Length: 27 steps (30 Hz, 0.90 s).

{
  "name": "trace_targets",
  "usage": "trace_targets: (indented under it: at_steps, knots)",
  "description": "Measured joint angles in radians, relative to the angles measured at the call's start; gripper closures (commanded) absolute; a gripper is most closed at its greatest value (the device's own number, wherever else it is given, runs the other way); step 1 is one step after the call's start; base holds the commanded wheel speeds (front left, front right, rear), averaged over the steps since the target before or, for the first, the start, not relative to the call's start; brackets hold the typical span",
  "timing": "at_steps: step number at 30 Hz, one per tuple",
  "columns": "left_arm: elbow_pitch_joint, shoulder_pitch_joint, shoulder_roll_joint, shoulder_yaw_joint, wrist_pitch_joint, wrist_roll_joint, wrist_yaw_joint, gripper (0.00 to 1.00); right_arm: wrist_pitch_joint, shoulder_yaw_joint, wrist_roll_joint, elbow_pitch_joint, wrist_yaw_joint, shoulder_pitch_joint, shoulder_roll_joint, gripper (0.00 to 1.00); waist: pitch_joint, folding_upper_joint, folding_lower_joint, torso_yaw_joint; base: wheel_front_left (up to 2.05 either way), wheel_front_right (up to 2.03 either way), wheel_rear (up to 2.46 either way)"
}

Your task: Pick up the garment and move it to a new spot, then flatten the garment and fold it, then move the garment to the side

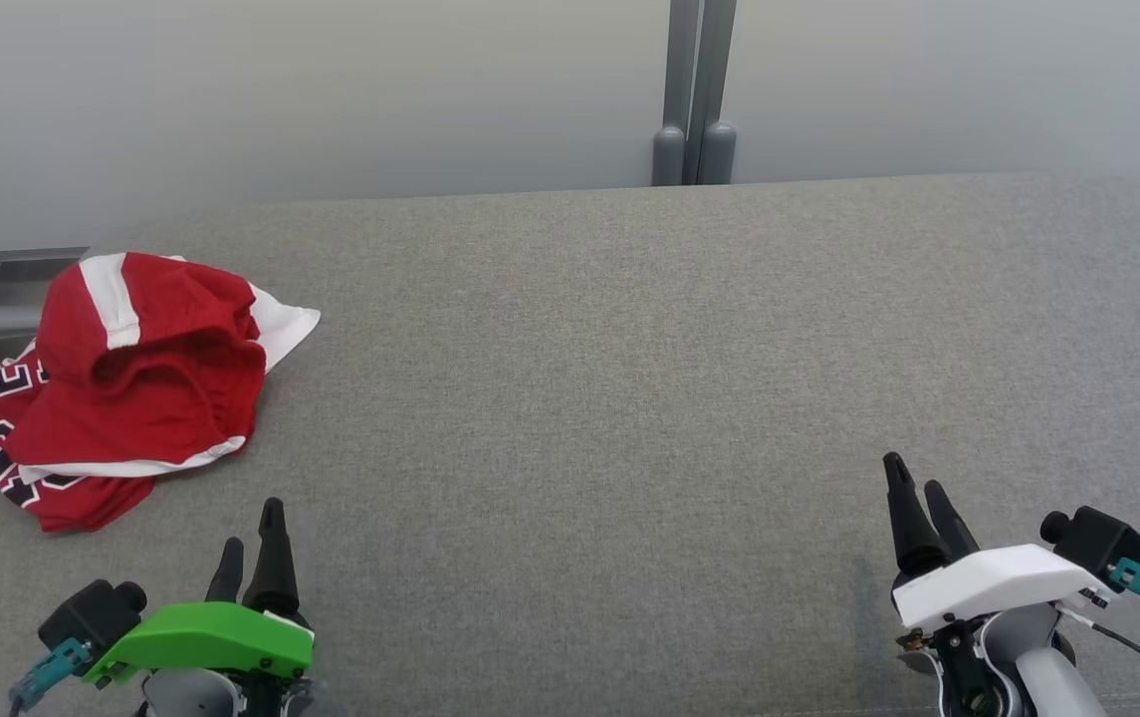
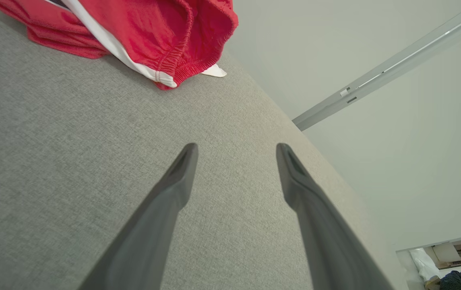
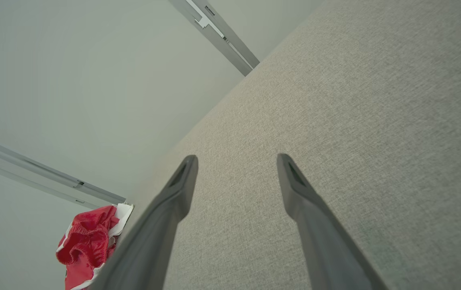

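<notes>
Left gripper (image 1: 251,525), green-cased, two long dark fingers: spread wide, nothing held, poised over the near left of the surface.
Right gripper (image 1: 913,475), white-cased: likewise spread wide and empty, at the near right.
Grey woven-fabric tabletop (image 1: 629,398): open room is offered between and beyond both grippers, up to the far edge.
Crumpled red mesh garment with white trim (image 1: 131,388): heaped at the left edge, beyond the left gripper and apart from it. Its long axis is laid diagonally, near-left to far-right, with a white corner pointed far-right and the near-left end draped over the edge.
Grey metal post (image 1: 694,90): stood behind the far edge.
</notes>
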Motion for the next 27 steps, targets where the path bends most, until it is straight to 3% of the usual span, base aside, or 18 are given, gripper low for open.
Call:
trace_targets:
  at_steps: [27]
  knots:
    - [0.066, -0.049, 0.065, -0.114, -0.078, 0.37, 0.083, 0.0, 0.054, 0.011, -0.448, -0.001, 0.0, -0.042, -0.003, 0.0, -0.005, 0.0, 0.0, 0.008, 0.0, 0.0, 0.0]
